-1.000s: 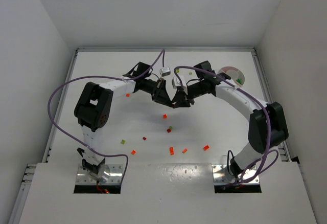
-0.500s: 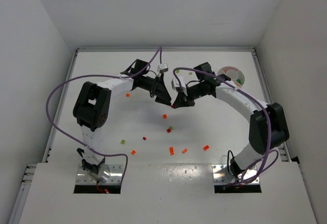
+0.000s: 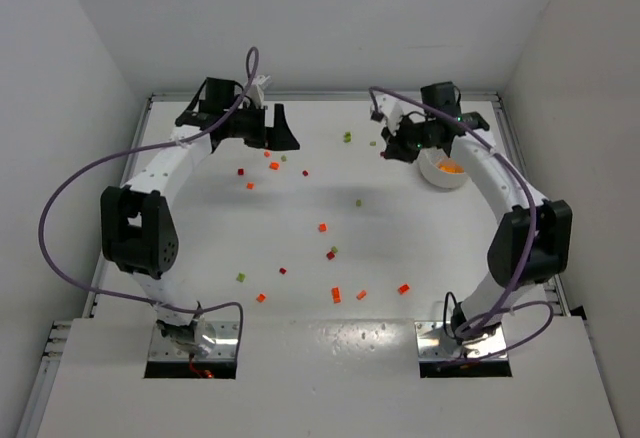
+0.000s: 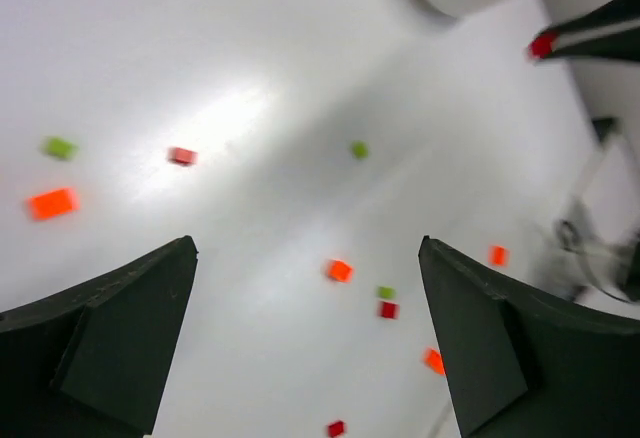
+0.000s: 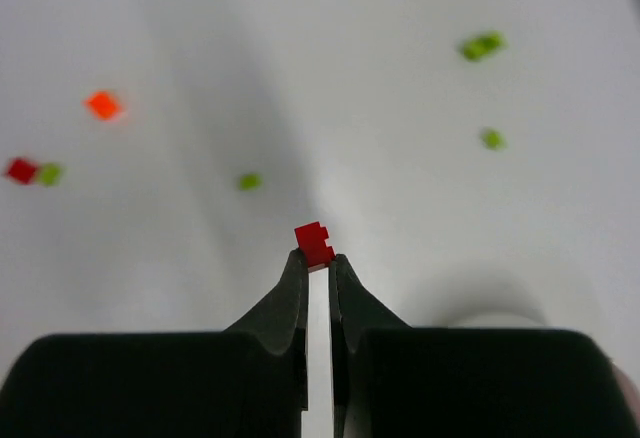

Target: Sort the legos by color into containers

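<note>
**One red brick held beside one dish**

One red brick was pinched between the tips of the right tool, whose jaws were closed on it. It hung in the air just left of the single white dish, at the far right of the surface. Orange pieces lay in the dish, too small to count. The top view showed loose bricks scattered across the surface: roughly seven orange, four red and seven green. The left tool gaped wide just left of centre, holding nothing.
</note>
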Motion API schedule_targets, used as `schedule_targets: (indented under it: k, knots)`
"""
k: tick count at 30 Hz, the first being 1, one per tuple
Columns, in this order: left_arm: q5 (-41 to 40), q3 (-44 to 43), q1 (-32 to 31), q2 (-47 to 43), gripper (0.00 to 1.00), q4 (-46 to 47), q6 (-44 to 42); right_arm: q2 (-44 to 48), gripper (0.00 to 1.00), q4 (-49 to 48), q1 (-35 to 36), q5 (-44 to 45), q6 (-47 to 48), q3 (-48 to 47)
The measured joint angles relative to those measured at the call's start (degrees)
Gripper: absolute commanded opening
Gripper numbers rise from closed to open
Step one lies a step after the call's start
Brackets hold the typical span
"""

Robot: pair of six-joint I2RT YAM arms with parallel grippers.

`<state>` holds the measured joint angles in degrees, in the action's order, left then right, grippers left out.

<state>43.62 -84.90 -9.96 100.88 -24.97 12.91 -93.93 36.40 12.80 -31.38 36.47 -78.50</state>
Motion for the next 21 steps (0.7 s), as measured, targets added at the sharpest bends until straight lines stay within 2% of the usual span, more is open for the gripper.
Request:
schedule_targets:
  k: [4, 9, 13, 21]
  knots:
    - [-13.64, -1.42, -3.1, -3.78, 1.0, -1.88, -3.43, -4.96, 0.0, 4.22, -3.91, 9.44, 0.57, -11.19]
    - [-23.56, -1.44, -4.85, -3.1, 1.0, -3.98, -3.52, -13.86, 0.0, 8.72, -7.78, 20.04, 0.83, -25.03]
    - [-27.69, -1.33, -5.14, -2.36, 1.0, -4.98, -3.69, -20.72, 0.0, 11.41, -9.86, 26.58, 1.01, -31.8]
    - [-28.39, -1.29, -5.99, -2.23, 1.0, -5.42, -3.85, -27.41, 0.0, 14.29, -12.76, 32.96, 2.97, -35.71]
